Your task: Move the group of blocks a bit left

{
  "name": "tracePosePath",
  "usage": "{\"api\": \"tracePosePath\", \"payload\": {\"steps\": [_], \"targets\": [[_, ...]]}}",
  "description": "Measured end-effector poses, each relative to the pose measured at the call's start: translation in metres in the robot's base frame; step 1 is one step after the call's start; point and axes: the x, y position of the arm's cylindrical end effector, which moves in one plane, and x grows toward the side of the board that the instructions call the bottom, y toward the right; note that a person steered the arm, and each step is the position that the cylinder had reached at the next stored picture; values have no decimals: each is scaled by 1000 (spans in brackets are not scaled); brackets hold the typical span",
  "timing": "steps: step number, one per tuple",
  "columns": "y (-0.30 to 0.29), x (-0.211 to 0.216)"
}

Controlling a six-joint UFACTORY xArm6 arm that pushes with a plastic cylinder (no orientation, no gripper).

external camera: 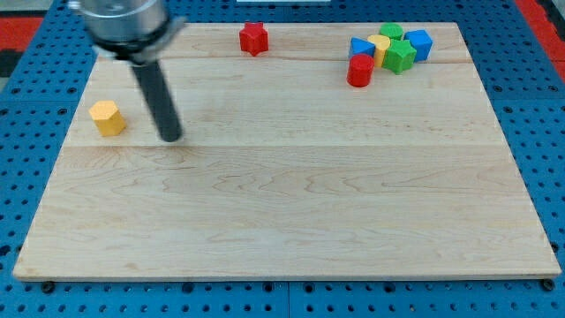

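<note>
On wood board (291,212), blue pegboard (35,79) around, my tip (171,138) nr yellow block (107,117)

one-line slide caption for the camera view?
My tip sits beside the yellow block, far left of the clustered blocks at the board's top right.

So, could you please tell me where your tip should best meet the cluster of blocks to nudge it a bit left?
No grip is possible; I can only push. My tip sits far off, beside the yellow block. It should meet the cluster's right face, at the blue cube and green block, probably pushing toward the view's left so the red cylinder moves along.
</note>
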Motion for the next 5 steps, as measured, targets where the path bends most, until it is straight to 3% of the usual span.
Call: {"api": "tracePosePath", "payload": {"steps": [3,4,5], "targets": [[246,-1],[311,-5],[332,-8]]}}
